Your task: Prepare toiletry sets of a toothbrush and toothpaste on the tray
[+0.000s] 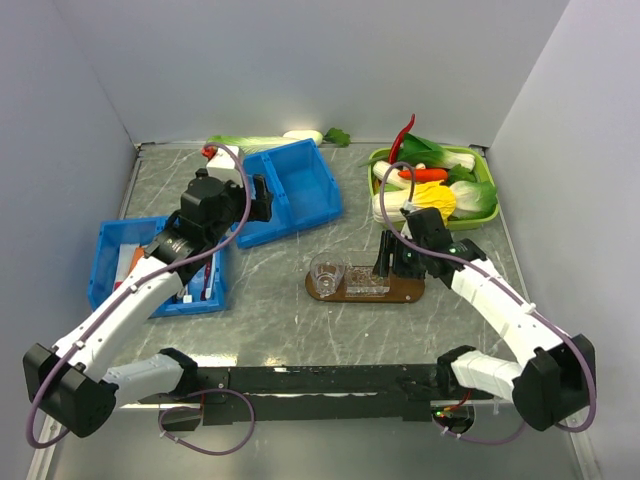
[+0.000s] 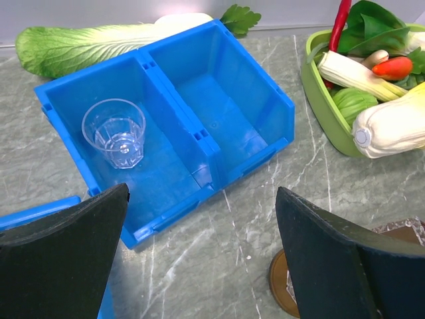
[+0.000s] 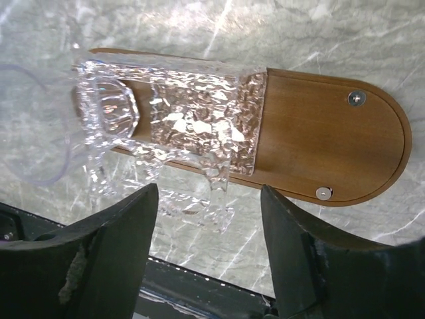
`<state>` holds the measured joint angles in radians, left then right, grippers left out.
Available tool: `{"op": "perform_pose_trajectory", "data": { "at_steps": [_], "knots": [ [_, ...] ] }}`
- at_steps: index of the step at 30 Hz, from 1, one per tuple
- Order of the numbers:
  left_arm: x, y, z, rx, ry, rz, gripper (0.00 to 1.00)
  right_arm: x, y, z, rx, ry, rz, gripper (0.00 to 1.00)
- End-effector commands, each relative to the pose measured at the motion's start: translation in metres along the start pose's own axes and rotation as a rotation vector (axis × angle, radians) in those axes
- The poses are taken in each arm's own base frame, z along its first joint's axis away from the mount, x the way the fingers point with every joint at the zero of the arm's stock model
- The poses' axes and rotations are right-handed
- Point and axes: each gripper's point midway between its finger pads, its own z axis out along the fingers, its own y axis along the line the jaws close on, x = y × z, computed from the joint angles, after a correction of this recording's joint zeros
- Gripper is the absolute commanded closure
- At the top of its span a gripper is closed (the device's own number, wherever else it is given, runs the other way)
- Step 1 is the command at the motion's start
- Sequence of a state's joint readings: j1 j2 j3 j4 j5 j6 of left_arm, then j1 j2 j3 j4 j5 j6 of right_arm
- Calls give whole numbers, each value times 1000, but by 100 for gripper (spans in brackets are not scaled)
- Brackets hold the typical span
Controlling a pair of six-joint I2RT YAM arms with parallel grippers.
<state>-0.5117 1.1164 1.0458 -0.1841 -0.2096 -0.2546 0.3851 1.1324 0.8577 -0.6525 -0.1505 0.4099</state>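
Marbled counter [image 1: 280, 330] holds the tray [image 3: 332, 139] under the right tool [image 3: 209, 193] — spread wide, empty — while the left tool [image 2: 202, 199], spread wider and empty, faces a cup [image 2: 114, 131] its finger could topple inside the bin [image 2: 252, 86].

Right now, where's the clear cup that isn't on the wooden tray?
In the left wrist view, the clear cup stands upright in the left compartment of the blue bin, with the long green cabbage lying behind the bin.

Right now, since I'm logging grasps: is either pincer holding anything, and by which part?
Nothing is held. The left pincer is open near the blue bin; the right pincer is open over the tray.
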Motion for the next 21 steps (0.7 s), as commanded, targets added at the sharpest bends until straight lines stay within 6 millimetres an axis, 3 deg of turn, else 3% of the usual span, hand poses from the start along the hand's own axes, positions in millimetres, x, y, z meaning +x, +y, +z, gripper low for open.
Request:
{"op": "perform_pose_trajectory", "data": {
  "at_steps": [1, 7, 14, 15, 17, 18, 20, 21],
  "knots": [
    [-15, 4, -5, -18, -58, 5, 3, -25, 12, -25, -41, -110, -16, 28],
    [-1, 5, 6, -24, -11, 34, 4, -37, 18, -51, -64, -194, -22, 29],
    [20, 11, 34, -75, 67, 72, 1, -43, 30, -88, -141, -322, -6, 35],
    [14, 10, 37, -77, 62, 76, 4, -41, 30, -89, -150, -325, -5, 36],
    [24, 10, 51, -82, 104, 109, 8, -39, 32, -96, -167, -346, -3, 36],
    [17, 7, 56, -82, 99, 117, 12, -36, 30, -96, -168, -346, -1, 37],
    [36, 11, 72, -104, 178, 160, 13, -34, 30, -101, -178, -365, -1, 37],
    [27, 7, 80, -102, 176, 167, 15, -31, 28, -101, -177, -367, -3, 37]
  ]
}}
